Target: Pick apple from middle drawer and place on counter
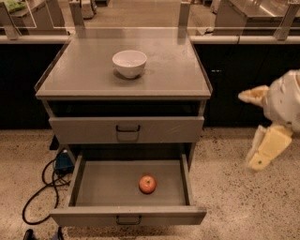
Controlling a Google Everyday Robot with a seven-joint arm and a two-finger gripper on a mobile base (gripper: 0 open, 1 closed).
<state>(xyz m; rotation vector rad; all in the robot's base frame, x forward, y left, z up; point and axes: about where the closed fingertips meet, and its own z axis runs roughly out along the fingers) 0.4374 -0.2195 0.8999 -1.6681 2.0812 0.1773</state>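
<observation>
The apple (pixel 147 184), small and red, lies inside the open middle drawer (pixel 89 187), near its front and a little right of centre. The upper drawer (pixel 126 130) is shut. The counter (pixel 84 75) is the cabinet's flat grey top and carries a white bowl (pixel 129 63). My gripper (pixel 251 130) hangs in the air to the right of the cabinet, at about the height of the upper drawer, well away from the apple. Its cream fingers (pixel 269 147) stand apart with nothing between them.
Dark cables and a blue box (pixel 62 161) lie on the speckled floor left of the drawer. A rail with posts (pixel 183 14) runs behind the counter. Dark cabinets stand on both sides.
</observation>
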